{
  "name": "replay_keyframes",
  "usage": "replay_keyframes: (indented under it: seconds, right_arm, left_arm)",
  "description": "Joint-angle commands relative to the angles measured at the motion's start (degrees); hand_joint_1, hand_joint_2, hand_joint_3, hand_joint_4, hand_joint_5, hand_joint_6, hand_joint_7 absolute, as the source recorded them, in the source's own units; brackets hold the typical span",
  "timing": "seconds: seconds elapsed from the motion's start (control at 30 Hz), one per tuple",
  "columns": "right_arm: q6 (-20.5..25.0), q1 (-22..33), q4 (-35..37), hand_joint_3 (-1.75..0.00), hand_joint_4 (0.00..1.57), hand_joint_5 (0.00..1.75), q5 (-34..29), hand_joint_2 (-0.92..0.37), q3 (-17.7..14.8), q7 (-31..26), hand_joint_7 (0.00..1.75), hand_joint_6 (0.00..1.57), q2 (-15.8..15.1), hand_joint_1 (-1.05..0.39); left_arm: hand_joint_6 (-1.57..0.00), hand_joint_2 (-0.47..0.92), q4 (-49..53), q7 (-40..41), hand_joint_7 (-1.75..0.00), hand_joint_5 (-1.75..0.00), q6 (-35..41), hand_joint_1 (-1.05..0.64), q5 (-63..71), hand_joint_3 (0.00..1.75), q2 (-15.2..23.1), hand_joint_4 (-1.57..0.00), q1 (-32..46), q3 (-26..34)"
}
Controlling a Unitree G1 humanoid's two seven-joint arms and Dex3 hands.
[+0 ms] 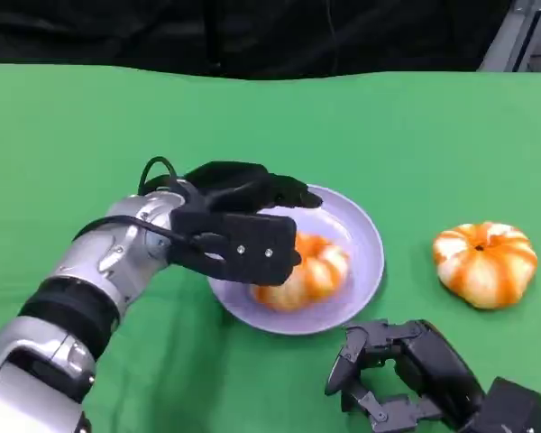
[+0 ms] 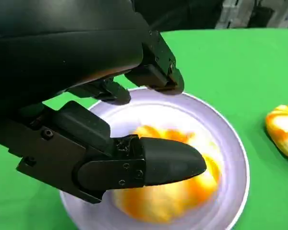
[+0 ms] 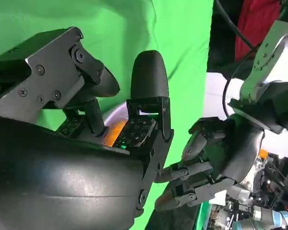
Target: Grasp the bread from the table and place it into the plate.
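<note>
An orange-and-white bread (image 1: 311, 273) lies inside the pale lilac plate (image 1: 365, 225) at the table's middle. My left hand (image 1: 239, 221) hovers over the plate's left side with its fingers apart; its thumb overlaps the bread's left part and the other fingers reach above the far rim. The left wrist view shows the bread (image 2: 182, 191) blurred on the plate (image 2: 235, 143) beneath the spread fingers (image 2: 153, 72), with nothing held. A second bread (image 1: 484, 262) sits on the green cloth to the plate's right. My right hand (image 1: 406, 370) rests near the front edge, loosely curled and holding nothing.
Green cloth (image 1: 90, 135) covers the whole table, with free room at the left and the back. The second bread (image 2: 283, 129) lies a short way from the plate's rim. A dark backdrop runs behind the far edge.
</note>
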Motion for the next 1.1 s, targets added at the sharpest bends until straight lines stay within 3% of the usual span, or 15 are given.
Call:
replay_keyframes:
  seconds: [0.03,0.7,0.9,1.1]
  right_arm:
    - [-0.8,-0.1,0.3,-1.2,1.03,1.33,-0.1,-0.48,-0.1,-0.4,1.03,1.04,-0.2,0.1]
    - [0.9,0.5,-0.9,-1.22,1.01,1.37,0.2,-0.47,0.0,0.3,1.01,1.05,-0.3,0.09]
    - [0.6,0.5,-0.6,-1.21,1.01,1.36,-0.3,-0.48,0.0,-0.2,1.02,1.04,-0.5,0.09]
    - [0.5,0.5,-0.5,-1.2,1.01,1.36,0.0,-0.48,0.0,0.0,1.03,1.03,-0.5,0.09]
  left_arm:
    - [-0.37,0.92,-0.6,-1.2,0.0,0.0,0.0,-1.05,-0.9,0.76,1.1,-0.44,0.0,0.5]
    - [-0.36,0.92,-1.7,-2.7,-0.01,-0.01,-2.5,-1.04,-4.5,0.83,2.9,-0.46,1.7,2.5]
    - [-0.44,0.92,-1.9,0.0,-0.03,-0.05,-5.8,-0.97,-10.9,0.8,1.7,-0.58,5.9,7.9]
    - [-0.46,0.92,-1.5,-0.4,-0.03,-0.03,-7.3,-0.95,-14.5,0.78,1.0,-0.57,7.5,10.7]
